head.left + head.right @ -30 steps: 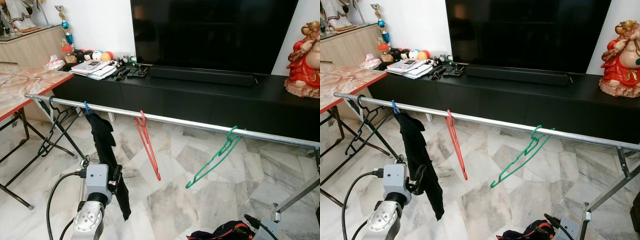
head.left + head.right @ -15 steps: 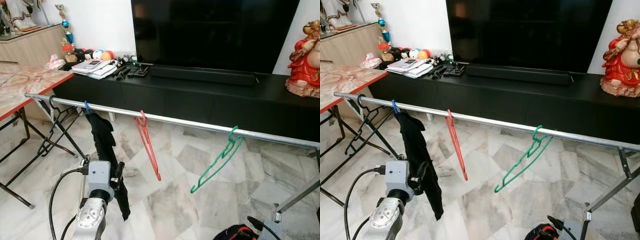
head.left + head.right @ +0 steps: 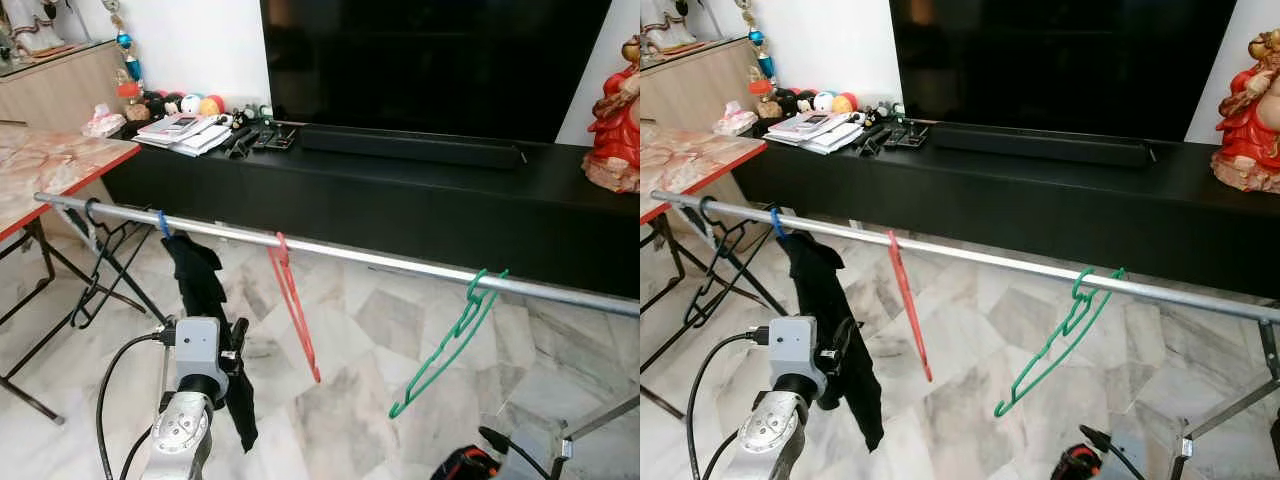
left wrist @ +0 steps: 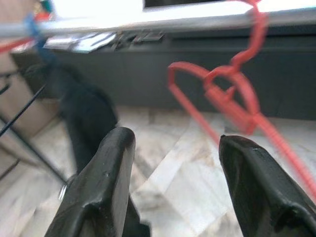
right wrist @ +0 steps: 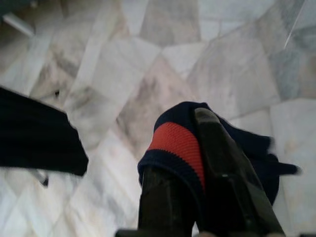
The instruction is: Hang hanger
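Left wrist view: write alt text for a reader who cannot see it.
The left pincer, its two black fingers spread open and holding nothing, points up at a red hanger hooked on a metal rail. A dark garment hangs beside the hanger, with marble floor and a black cabinet behind.

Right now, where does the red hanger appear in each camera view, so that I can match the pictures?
Left eye view: red hanger hangs on the rail, between the black cloth and the green hanger.
Right eye view: same place on the rail, seen almost edge-on.
Left wrist view: beyond the open left end effector, upper right.
Right wrist view: not in it.
Shared landmark: the rail.
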Robot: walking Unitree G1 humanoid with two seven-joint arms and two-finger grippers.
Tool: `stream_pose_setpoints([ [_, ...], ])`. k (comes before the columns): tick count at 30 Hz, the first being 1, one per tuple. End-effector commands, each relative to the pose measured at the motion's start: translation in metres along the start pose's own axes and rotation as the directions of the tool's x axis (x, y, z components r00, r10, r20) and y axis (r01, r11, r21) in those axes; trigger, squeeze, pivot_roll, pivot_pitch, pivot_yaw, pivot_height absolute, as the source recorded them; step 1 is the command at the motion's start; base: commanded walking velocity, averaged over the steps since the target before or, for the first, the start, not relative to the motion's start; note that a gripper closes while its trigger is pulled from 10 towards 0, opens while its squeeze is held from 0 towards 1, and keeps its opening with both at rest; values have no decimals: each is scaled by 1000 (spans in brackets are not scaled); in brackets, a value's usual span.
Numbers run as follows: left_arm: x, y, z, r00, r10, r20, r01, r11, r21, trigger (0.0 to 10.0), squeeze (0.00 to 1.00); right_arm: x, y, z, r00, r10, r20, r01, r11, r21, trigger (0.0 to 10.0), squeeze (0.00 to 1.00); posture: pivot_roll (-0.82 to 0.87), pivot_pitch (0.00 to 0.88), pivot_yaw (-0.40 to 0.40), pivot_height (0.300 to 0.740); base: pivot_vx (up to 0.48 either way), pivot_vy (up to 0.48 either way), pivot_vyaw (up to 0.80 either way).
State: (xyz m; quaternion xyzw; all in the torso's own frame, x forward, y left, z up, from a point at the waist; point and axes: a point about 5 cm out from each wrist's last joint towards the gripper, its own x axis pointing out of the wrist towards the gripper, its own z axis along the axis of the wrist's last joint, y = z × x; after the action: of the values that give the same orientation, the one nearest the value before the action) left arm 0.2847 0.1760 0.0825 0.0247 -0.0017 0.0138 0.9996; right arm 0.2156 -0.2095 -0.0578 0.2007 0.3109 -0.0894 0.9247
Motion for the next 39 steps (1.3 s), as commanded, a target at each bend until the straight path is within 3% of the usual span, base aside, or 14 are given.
stream_pose_setpoints([
  [1,1,-4,4,1000,-6,6,6,1000,-18,10000,0,-2,-6,-3,999,-29,-15,29,1000,3,10000,0,110,0,46,740,349,0,0],
  [5,2,-5,5,1000,-6,11,6,1000,-21,10000,0,1,-2,2,1000,-20,0,20,1000,17,10000,0,107,0,45,740,355,0,0],
  [13,-1,-11,10,997,-46,54,46,999,-10,10000,0,-4,-9,-3,1000,-17,0,17,1000,7,10000,0,111,0,40,740,178,0,0],
  [24,-1,-22,7,993,-116,-11,116,993,17,10000,0,-3,-9,-2,1000,-12,-8,12,1000,-12,10000,0,113,0,37,740,0,0,0],
  [25,0,-24,8,993,-117,-15,117,993,12,10000,239,-3,-9,-1,1000,-12,-9,12,1000,-15,10000,0,113,0,37,740,0,0,0],
  [26,0,-26,8,993,-117,-21,117,993,14,10000,698,-3,-9,-1,1000,-10,-9,10,1000,-18,10000,0,114,0,37,740,0,0,0],
  [27,-1,-28,9,992,-121,-25,121,993,14,10000,1000,-3,-9,-1,1000,-10,-10,9,1000,-21,10000,0,114,0,37,740,0,0,0],
  [32,-6,-34,9,989,-141,-44,141,990,1,10000,1000,-3,-9,-1,1000,-8,-12,8,1000,-27,10000,0,117,0,35,740,0,0,0],
  [39,-4,-30,-6,973,-121,-198,122,992,-5,10000,1000,-3,-9,0,1000,-6,-18,5,999,-42,10000,0,119,0,31,740,0,0,0],
])
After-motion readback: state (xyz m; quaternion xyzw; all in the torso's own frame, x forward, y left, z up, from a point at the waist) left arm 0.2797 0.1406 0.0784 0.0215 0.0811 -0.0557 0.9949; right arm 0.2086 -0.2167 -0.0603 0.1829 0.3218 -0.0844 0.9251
